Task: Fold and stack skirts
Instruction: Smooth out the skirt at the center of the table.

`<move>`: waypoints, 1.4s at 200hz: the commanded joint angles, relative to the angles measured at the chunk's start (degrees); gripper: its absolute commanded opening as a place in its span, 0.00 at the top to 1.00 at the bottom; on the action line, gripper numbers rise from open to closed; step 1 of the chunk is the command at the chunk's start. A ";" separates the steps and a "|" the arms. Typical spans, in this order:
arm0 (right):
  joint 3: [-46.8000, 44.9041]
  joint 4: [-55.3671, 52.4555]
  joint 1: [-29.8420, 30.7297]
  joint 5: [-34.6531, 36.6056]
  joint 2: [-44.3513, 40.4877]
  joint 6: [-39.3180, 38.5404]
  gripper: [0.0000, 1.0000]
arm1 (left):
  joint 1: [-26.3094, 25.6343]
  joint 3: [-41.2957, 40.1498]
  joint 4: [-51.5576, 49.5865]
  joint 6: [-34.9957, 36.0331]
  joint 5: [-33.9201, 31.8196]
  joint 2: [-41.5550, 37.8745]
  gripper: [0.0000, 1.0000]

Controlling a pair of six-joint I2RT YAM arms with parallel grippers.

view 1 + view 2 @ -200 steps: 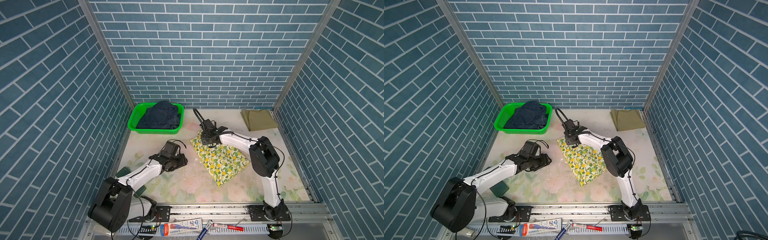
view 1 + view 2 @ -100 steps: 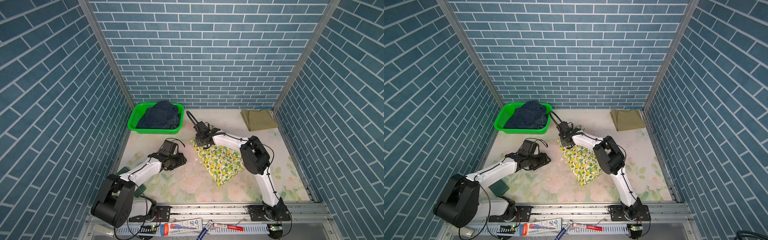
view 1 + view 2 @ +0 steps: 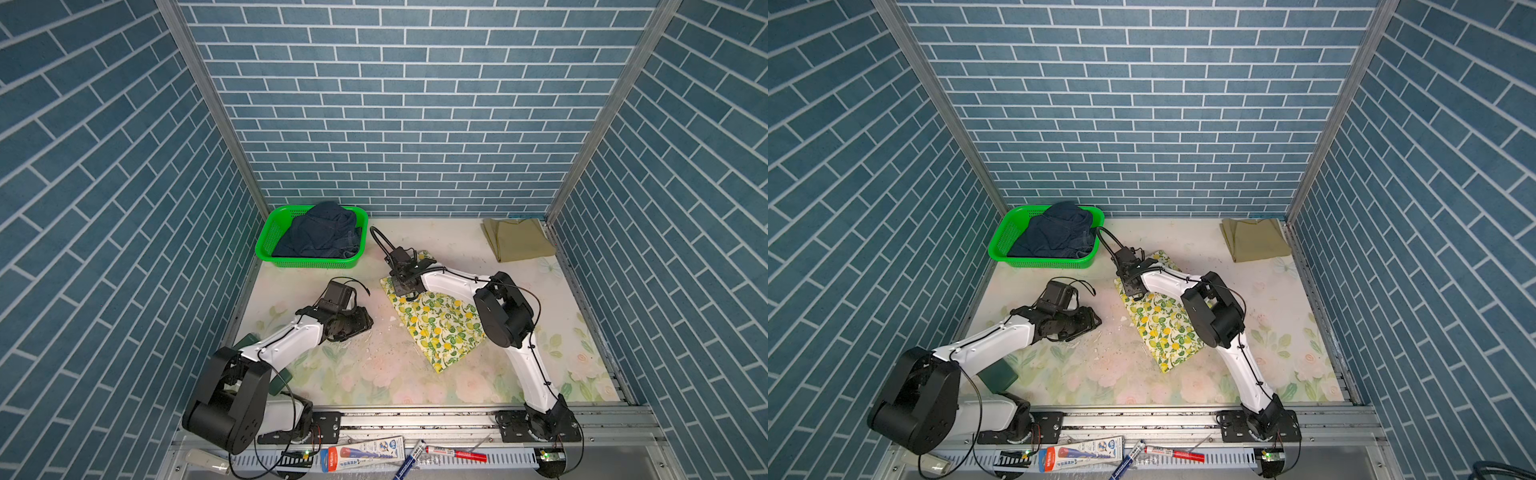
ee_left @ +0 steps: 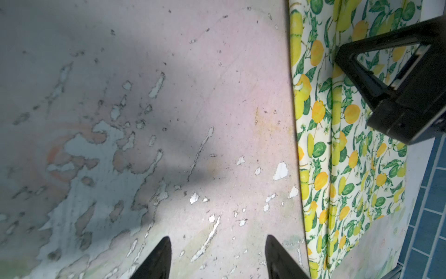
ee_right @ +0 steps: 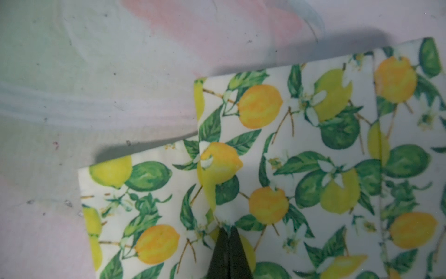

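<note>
While the navy denim skirt point(image 3: 322, 232) lies heaped in the green mesh basket point(image 3: 266, 249) at the desk's point(image 3: 374, 374) far left, our left end effector point(image 4: 217, 239) hovers low over bare desk, jaws parted and empty, just beside the lemon-print skirt point(image 3: 440, 328), much where it was a second ago. Next over, our right end effector point(image 5: 228, 232) has just clamped: its tips now pinch a small pucker of that skirt near its far left corner, whereas a second ago they stood half open a little further right. We judge that this grip readies the next fold. At the far right, the olive-khaki skirt point(image 3: 517, 239) lies folded, well apart.
</note>
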 commanded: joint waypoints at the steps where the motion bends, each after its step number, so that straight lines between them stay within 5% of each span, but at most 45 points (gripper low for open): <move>1: 1.45 -1.45 0.11 1.06 -1.19 -0.52 1.00 | 0.42 -0.75 -1.15 0.78 -0.38 -1.28 0.38; 115: -5.13 -4.06 1.00 -4.07 -14.97 2.11 1.00 | 0.40 -1.41 1.56 0.34 -0.29 0.19 0.38; 280: -7.31 -4.87 5.07 -10.14 -12.72 4.33 1.00 | 0.46 -3.20 2.39 0.15 -0.02 -1.28 0.38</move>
